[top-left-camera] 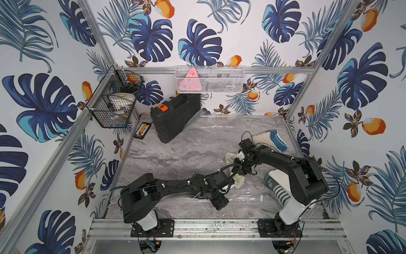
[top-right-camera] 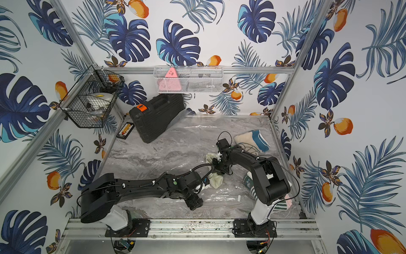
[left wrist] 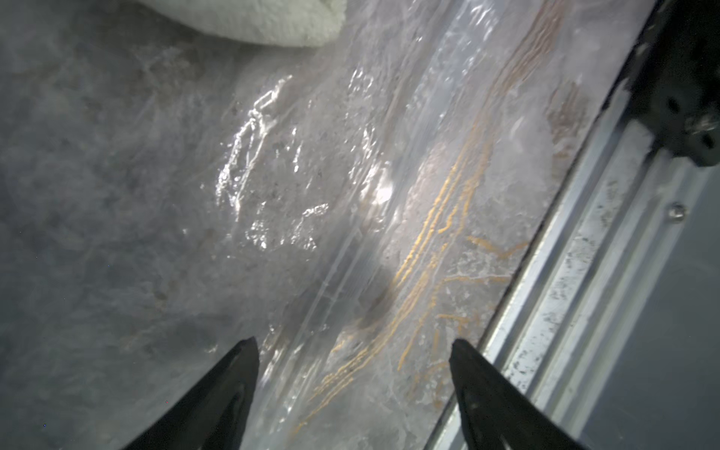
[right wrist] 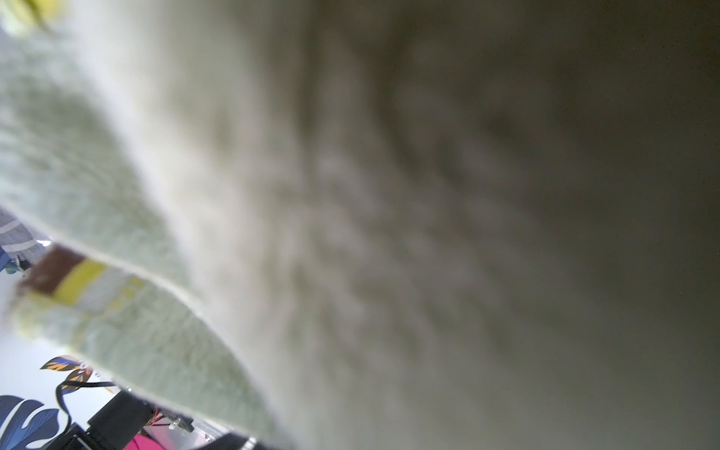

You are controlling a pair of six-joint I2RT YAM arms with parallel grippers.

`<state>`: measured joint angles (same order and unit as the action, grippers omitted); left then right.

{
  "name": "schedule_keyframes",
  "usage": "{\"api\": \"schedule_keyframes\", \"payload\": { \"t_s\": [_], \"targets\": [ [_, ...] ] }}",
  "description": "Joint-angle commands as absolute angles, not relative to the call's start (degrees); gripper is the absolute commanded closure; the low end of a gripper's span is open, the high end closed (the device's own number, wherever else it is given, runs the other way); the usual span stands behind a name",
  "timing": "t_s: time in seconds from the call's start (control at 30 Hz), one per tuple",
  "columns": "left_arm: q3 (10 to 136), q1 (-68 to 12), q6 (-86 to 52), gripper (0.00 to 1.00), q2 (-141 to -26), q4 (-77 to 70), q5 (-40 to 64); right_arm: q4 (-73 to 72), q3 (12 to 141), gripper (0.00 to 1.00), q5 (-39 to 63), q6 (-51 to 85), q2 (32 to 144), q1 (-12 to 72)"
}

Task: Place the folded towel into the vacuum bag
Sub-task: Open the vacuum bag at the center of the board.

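A pale green-white folded towel (top-left-camera: 239, 179) (top-right-camera: 216, 181) hangs bunched above the middle right of the table, with my right gripper (top-left-camera: 238, 165) (top-right-camera: 217, 165) shut on it. The towel (right wrist: 272, 195) fills the right wrist view and hides the jaws there. The vacuum bag (top-left-camera: 248, 194) (top-right-camera: 226, 199) lies flat, clear and glossy, on the marble table under and in front of the towel. In the left wrist view my left gripper (left wrist: 352, 343) stands open just above the bag (left wrist: 296, 167), its zip-seal strip (left wrist: 350, 272) running between the fingers. A towel corner (left wrist: 253, 19) shows beyond.
Another folded towel, cream and blue (top-left-camera: 272, 138), lies at the back right, and a green striped one (top-left-camera: 279, 191) under the right arm. A black tool case (top-left-camera: 175, 116) stands at the back left beside a small abacus (top-left-camera: 142, 130). The metal front rail (top-left-camera: 208, 226) edges the table.
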<state>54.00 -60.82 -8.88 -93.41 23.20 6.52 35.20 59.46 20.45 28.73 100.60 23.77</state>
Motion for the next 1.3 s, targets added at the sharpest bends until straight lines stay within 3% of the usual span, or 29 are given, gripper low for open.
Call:
{"api": "schedule_keyframes", "payload": {
  "t_s": [0.0,0.27,0.4,0.6,0.7,1.0,1.13,1.27],
  "targets": [
    [55.42,-60.82,-4.32,0.18,-95.64,26.53,3.85,33.49,57.13,0.82,10.9,27.22,103.8,23.42],
    [57.75,-60.78,-0.33,0.26,-99.83,30.85,-2.48,33.56,56.8,0.81,10.73,26.67,104.06,22.88],
    [57.44,-59.67,0.18,0.37,-98.85,30.54,-3.25,33.88,56.51,0.81,10.11,26.37,103.97,22.82],
    [57.58,-56.45,-0.68,0.63,-95.93,29.81,-0.8,34.23,56.32,0.82,8.94,26.01,103.95,22.53],
    [57.66,-55.39,-0.38,0.71,-95.54,30.05,-0.17,34.19,56.42,0.82,8.96,25.94,104.06,22.59],
    [57.38,-53.47,-0.42,0.72,-95.88,31.09,-0.12,34.72,56.99,0.82,8.44,25.53,104.41,22.49],
    [57.23,-53.35,-1.05,0.61,-97.14,31.16,-0.19,34.72,57.22,0.82,8.61,25.59,104.77,22.47],
    [57.02,-53.36,-1.56,0.73,-97.73,29.86,1.58,34.71,57.21,0.82,8.83,25.51,104.77,22.43]
  ]
}}
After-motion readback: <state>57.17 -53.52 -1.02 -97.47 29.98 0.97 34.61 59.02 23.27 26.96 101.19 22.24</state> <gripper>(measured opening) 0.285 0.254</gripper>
